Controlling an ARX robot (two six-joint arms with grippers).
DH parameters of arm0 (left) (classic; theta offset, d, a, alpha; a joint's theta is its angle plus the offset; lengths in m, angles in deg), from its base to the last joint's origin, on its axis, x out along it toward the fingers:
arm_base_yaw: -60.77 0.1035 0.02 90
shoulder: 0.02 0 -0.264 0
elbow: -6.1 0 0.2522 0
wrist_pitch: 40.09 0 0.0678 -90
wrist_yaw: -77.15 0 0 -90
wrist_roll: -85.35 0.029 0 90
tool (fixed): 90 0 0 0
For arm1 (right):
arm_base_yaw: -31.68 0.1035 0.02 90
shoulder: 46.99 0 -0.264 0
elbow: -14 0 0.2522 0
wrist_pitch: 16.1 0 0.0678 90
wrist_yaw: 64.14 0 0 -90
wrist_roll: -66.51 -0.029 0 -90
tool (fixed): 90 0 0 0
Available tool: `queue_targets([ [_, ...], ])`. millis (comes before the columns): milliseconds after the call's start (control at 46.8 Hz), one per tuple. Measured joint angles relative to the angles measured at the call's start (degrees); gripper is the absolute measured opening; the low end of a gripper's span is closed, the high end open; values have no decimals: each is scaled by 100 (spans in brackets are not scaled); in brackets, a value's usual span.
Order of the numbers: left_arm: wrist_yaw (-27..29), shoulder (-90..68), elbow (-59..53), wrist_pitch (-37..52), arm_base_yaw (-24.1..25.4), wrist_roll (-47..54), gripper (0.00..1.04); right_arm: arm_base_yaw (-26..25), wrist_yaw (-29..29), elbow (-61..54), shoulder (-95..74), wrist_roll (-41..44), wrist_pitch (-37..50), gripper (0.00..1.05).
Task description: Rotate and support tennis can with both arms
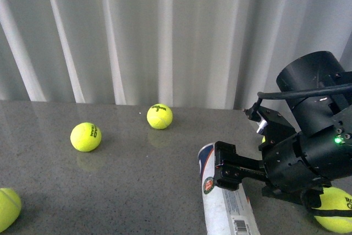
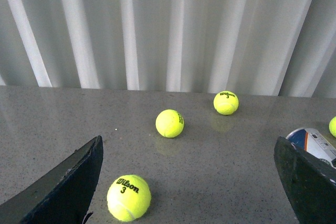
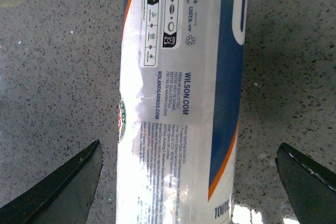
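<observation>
The can lies on its side at the near right of the table, running off the near edge with its other end pointing away; its round logo and barcode face up. The right claw hangs over it, released, jaws spread to either side of the can with table showing in both gaps, touching neither side as far as the right wrist view shows. Behind the claw the bulky black right arm shows a green light. The left claw is also released and grasps nothing; its wrist view shows the can's end near one finger. The table is grey speckled stone, glossy enough to give faint reflections of what lies on it. Yellow balls are scattered over it: one cut off at the near left, one left of centre, one far, near the middle, and one at the near right under the arm. Behind the table's far edge hangs a pale pleated backdrop with soft vertical folds, filling the whole width.
</observation>
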Motion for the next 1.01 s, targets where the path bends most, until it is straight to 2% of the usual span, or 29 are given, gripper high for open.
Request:
queue_targets([
  [428, 0, 0, 0, 0, 0, 0, 98, 219, 57, 907, -1119, -11, -92, 97],
  [535, 0, 0, 0, 0, 0, 0, 98, 216, 33, 949, -1126, 24, -111, 80],
  [791, 0, 0, 0, 0, 0, 0, 98, 188, -81, 835, -1045, 605, -140, 50],
  [920, 0, 0, 0, 0, 0, 0, 98, 175, -144, 669, -857, 1266, -140, 36],
  [1005, 0, 0, 0, 0, 0, 0, 98, 201, -164, 546, -638, 2037, -140, 29],
])
